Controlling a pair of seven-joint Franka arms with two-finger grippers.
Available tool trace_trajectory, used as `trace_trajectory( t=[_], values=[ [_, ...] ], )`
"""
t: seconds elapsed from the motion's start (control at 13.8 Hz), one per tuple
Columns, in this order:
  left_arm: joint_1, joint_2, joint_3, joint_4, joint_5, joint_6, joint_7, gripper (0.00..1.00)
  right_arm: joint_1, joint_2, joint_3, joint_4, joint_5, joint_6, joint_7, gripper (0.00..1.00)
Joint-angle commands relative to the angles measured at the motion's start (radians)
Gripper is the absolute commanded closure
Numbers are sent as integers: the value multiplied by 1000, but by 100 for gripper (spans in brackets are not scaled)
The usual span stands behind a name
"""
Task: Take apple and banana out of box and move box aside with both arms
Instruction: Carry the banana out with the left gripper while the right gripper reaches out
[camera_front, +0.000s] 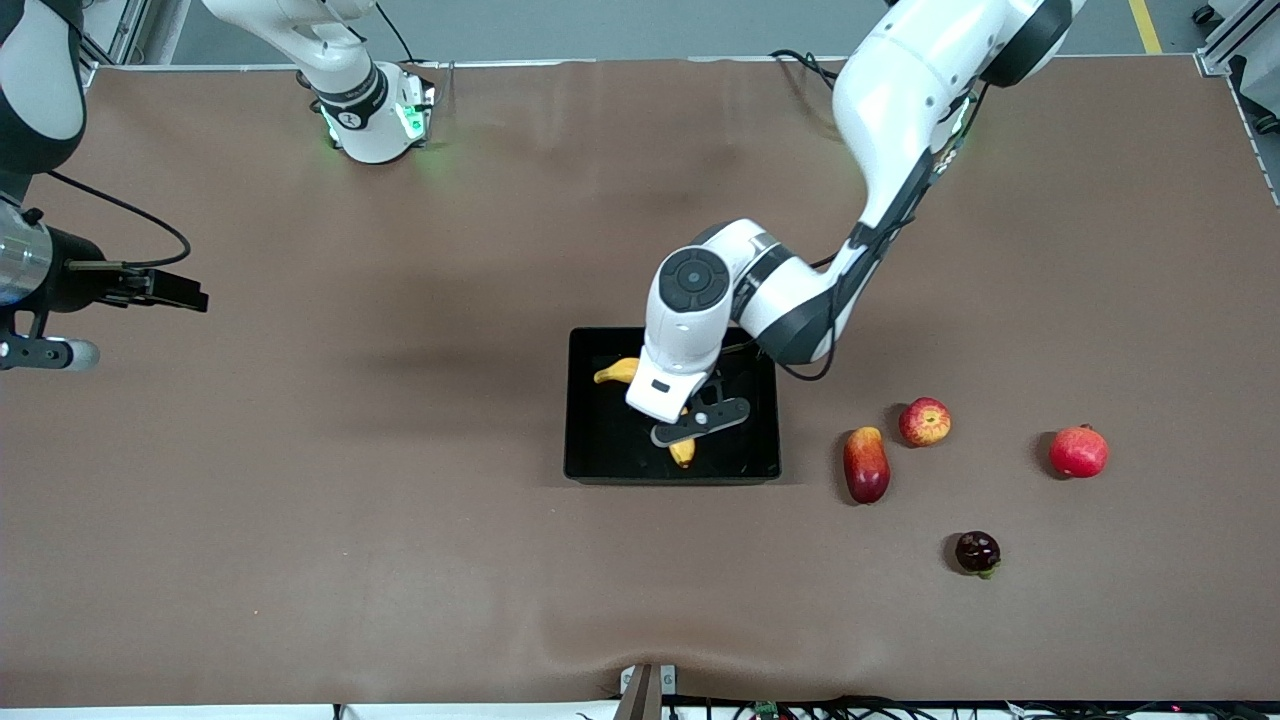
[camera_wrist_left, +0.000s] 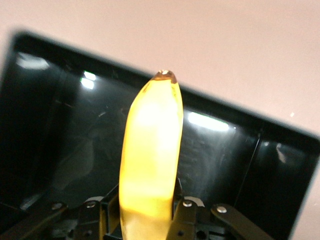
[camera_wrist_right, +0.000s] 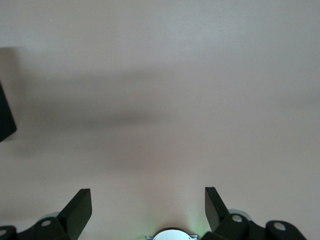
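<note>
Front view, dark fruit: a small dark purple-red fruit lay nearest the camera, toward the left arm's end of the table
Front view, other fruits: farther back lay the oblong red-yellow fruit, just beside it the apple, streaked red and yellow, and well apart a plain red round fruit
Front view, box: the black tray sat mid-table on the brown table
Front view, left gripper: the left gripper was over the tray, with the banana showing at both sides of it
Front view, right gripper: the right gripper waited over bare table at the right arm's end

Left wrist view, banana: the banana stood between the fingers, which were closed against its sides; its tip pointed at the tray's rim; whether it touched the tray floor could not be told

Right wrist view, gripper: the right gripper was spread wide with only table under it
</note>
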Motion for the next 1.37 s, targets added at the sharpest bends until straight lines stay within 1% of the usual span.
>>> trace_trajectory(
  t=[0.0,0.22,0.36,0.58,0.65,0.72,0.8,0.94,1.08,1.16,1.23,1.3],
  values=[
    [98,-134,-9,-48,-2,-92,135,100,1,32,2,11,61,11,2,0],
    [210,-206,-9,-64,-42,-218,354,100,23,49,4,15,62,11,3,0],
    [296,-252,-10,-102,-82,-249,507,100,43,72,4,18,61,27,3,0],
    [440,-329,-10,-238,-94,-251,770,100,82,94,4,18,55,75,-2,0],
    [492,-340,-10,-275,-94,-246,852,100,99,114,4,18,53,93,0,0],
    [535,-343,-10,-300,-96,-246,902,100,110,153,4,18,61,125,-9,0],
    [568,-343,-13,-320,-96,-243,942,100,127,219,5,18,65,162,-8,0],
    [644,-337,-14,-364,-96,-218,1075,100,180,247,5,18,62,204,-9,0],
    [732,-326,-14,-418,-96,-147,1253,100,225,275,5,18,67,276,-9,0],
    [773,-311,-14,-447,-96,-101,1322,100,239,287,5,18,68,287,-8,0],
    [798,-296,-14,-478,-96,-58,1353,100,259,299,5,18,70,287,-8,0],
    [798,-279,-14,-502,-94,-10,1361,100,285,310,5,18,69,288,-9,0]
  ],
)
